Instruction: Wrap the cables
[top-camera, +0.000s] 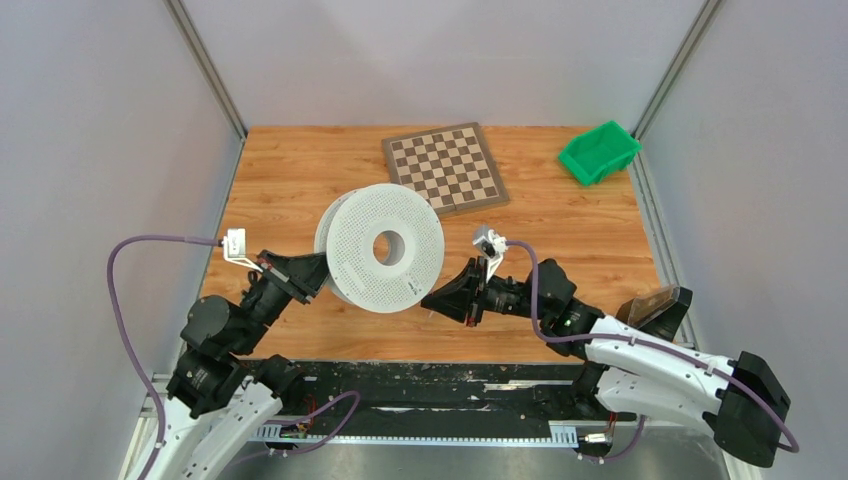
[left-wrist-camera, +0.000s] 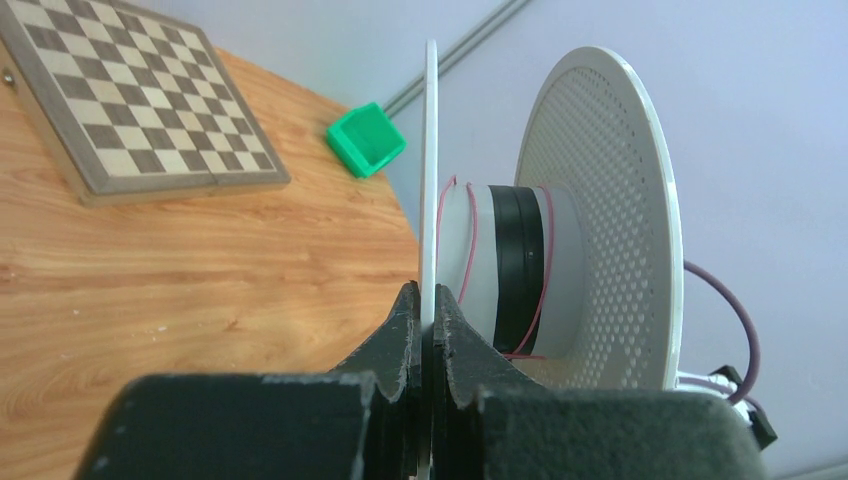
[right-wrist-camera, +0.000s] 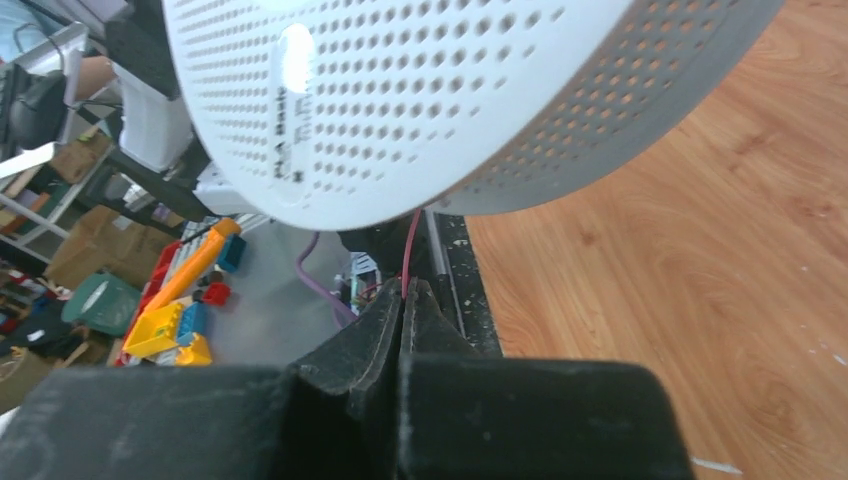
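Note:
A white perforated spool is held off the table at the middle. My left gripper is shut on the rim of its rear flange; in the left wrist view both fingers clamp that thin flange edge. A thin red cable loops around the spool's hub beside a black band. My right gripper sits just right of and below the spool, shut on the red cable, which runs up from the fingertips to the spool's underside.
A folded chessboard lies at the back middle of the wooden table. A green bin stands at the back right corner. Purple arm cables loop beside each arm.

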